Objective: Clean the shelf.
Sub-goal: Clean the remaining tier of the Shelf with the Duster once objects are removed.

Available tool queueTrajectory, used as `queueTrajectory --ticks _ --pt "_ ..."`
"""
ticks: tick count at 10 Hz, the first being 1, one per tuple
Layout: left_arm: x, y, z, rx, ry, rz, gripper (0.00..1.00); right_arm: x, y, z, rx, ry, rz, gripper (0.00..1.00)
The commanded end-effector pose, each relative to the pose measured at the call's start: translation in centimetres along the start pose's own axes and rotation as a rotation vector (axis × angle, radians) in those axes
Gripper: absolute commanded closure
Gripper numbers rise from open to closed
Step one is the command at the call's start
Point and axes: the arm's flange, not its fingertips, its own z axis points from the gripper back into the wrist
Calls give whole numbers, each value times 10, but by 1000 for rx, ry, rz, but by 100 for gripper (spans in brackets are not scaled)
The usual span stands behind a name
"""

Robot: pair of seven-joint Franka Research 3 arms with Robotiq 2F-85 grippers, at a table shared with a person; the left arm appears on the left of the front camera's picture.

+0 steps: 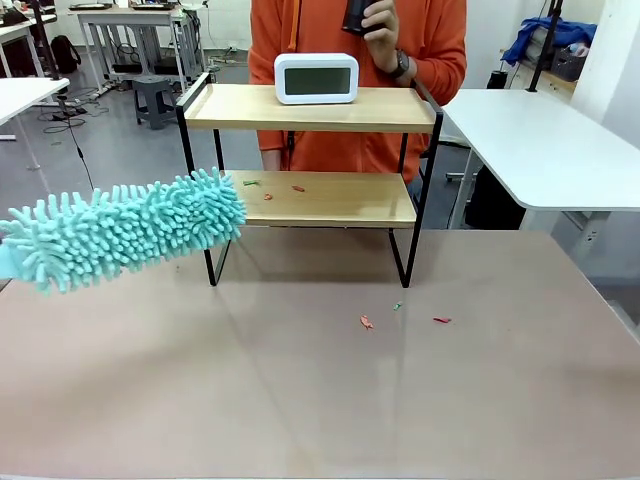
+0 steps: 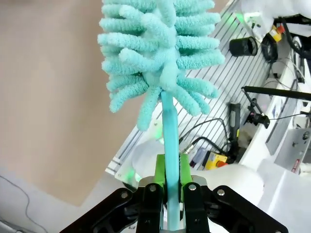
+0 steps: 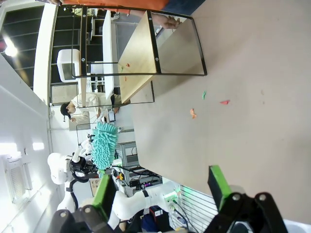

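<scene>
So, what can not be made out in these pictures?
Front view: the duster handle runs off the left edge.
Front view: scraps on the shelf's lower board and on the table are too small to identify.
Front view: the dark thing in the person's hand is cut by the top edge.
Front view: clock display too faint to read.

The fluffy chenille duster [image 1: 120,232] is turquoise all over, and its slim plastic handle [image 2: 169,141] is the same shade. The small two-tier shelf [image 1: 310,108] pairs a thin black metal frame with pale wooden boards showing faint grain. The rounded rectangular clock [image 1: 316,78] is white with a grey-green display. Tiny scraps [image 1: 367,321] show red, orange and green against the matte beige-brown table [image 1: 250,410]. The person's long-sleeved top [image 1: 440,40] is bright orange. The left gripper [image 2: 169,170] and right gripper [image 3: 161,187] are black with vivid green pads.
</scene>
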Motion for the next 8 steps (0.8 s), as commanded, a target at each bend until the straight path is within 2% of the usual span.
queueTrajectory --ticks 1,3,5,7,8 --pt "54 -18 -16 -31 -20 30 88 2 1 -1 22 -10 27 0" --pt "90 -29 -34 23 -48 132 88 2 1 -1 22 -10 27 0" --pt "113 -34 -47 111 -129 249 88 2 1 -1 22 -10 27 0" --pt "133 -38 -59 164 -166 309 88 2 1 -1 22 -10 27 0" --pt "141 -43 -61 201 -219 323 88 2 1 -1 22 -10 27 0"
